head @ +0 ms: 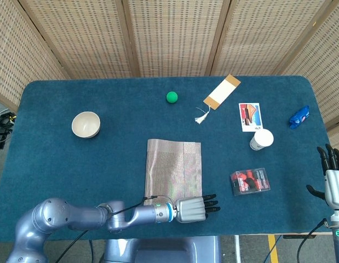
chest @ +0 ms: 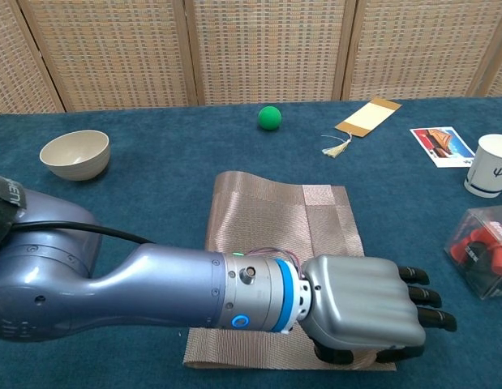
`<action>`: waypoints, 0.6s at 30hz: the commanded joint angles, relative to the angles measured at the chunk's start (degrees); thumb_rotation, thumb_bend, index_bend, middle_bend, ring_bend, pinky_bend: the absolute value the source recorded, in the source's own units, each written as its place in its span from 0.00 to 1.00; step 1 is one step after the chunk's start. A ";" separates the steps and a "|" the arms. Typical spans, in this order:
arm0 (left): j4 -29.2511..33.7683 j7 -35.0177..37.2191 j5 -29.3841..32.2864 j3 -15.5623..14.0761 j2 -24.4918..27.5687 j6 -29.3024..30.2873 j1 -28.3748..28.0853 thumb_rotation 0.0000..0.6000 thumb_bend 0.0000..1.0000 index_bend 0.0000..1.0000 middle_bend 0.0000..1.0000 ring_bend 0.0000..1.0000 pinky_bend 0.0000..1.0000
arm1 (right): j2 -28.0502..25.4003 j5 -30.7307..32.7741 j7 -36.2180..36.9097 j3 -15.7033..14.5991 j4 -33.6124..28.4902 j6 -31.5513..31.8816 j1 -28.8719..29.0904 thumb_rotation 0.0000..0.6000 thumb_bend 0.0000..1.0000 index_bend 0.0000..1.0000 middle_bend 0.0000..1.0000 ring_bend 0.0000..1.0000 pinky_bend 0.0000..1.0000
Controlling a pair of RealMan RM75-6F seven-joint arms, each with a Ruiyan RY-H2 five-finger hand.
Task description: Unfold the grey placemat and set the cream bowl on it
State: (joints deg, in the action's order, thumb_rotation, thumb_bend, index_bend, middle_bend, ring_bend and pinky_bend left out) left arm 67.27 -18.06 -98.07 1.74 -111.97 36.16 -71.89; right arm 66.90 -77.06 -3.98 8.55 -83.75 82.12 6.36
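Observation:
The grey placemat (head: 174, 164) lies folded in the middle of the table, a narrow upright rectangle; the chest view shows the placemat (chest: 275, 219) with its right strip doubled over. My left hand (head: 194, 209) lies palm down on its near right corner, fingers stretched to the right. In the chest view the left hand (chest: 368, 312) hides that corner, and dark fingertips curl beneath the palm; I cannot tell whether they pinch the mat. The cream bowl (head: 86, 124) stands upright at far left, also shown as the bowl (chest: 75, 153), apart from both hands. My right hand (head: 332, 175) hangs empty off the table's right edge, fingers apart.
A green ball (head: 172, 97) and a tasselled bookmark (head: 221, 91) lie at the back. On the right are a picture card (head: 250, 116), a paper cup (head: 262, 139), a clear box of red pieces (head: 250, 181) and a blue object (head: 299, 116).

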 commanded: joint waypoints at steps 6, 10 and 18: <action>-0.15 0.06 0.41 -0.21 -0.16 0.24 0.05 1.00 0.42 0.47 0.00 0.00 0.00 | -0.02 -0.03 0.04 0.00 -0.05 0.04 -0.01 1.00 0.00 0.00 0.00 0.00 0.00; -0.26 0.14 0.59 -0.30 -0.24 0.34 -0.03 1.00 0.43 0.48 0.00 0.00 0.00 | -0.03 0.00 0.04 0.00 -0.04 0.00 0.00 1.00 0.00 0.00 0.00 0.00 0.00; -0.91 0.36 0.83 -0.75 -0.97 0.53 -0.08 1.00 0.43 0.55 0.00 0.00 0.00 | -0.16 -0.15 0.28 0.05 -0.19 0.20 -0.03 1.00 0.00 0.00 0.00 0.00 0.00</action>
State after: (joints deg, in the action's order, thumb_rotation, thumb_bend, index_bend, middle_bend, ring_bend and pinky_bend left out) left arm 66.43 -17.70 -97.24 1.03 -112.86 36.64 -71.96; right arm 66.76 -77.20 -3.73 8.58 -83.93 82.30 6.34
